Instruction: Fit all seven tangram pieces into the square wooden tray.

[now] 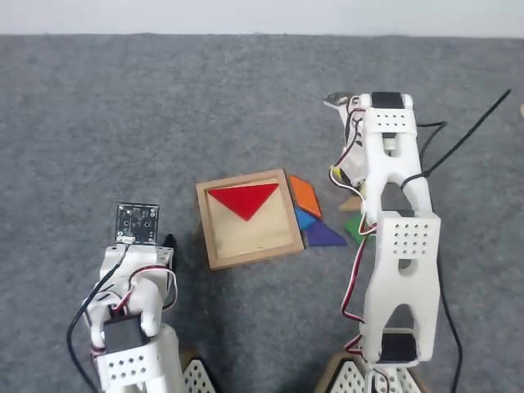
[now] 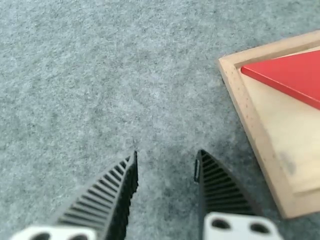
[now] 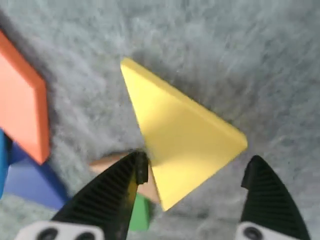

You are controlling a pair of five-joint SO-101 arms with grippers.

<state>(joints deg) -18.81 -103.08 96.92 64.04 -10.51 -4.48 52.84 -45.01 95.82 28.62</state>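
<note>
My right end effector (image 3: pixel 198 162) has its fingers spread wide around one corner of the flat yellow wooden triangle (image 3: pixel 180 130): one ribbed fingertip (image 3: pixel 135 167) sits against its edge, the other stands clear of it, and nothing is gripped. The wrist camera shows that triangle lying over a tan wooden piece (image 3: pixel 107 162), with a green piece (image 3: pixel 140 212) just beside; from above, my right arm covers that spot and only slivers of tan (image 1: pixel 352 203) and green (image 1: pixel 354 225) peek out. Near them lie the orange parallelogram (image 1: pixel 304 196), a small blue piece (image 1: pixel 304 219) and a purple triangle (image 1: pixel 325 236), all on the grey felt tabletop (image 1: pixel 123 123), just beside the side of the square wooden tray (image 1: pixel 246 258) nearest my right arm. Inside the tray, a large red triangle (image 1: pixel 244 199) lies against the far rim. My left end effector (image 2: pixel 167 155) hovers with fingers apart and empty over bare felt, near the tray's corner (image 2: pixel 232 65) on the opposite side.
</note>
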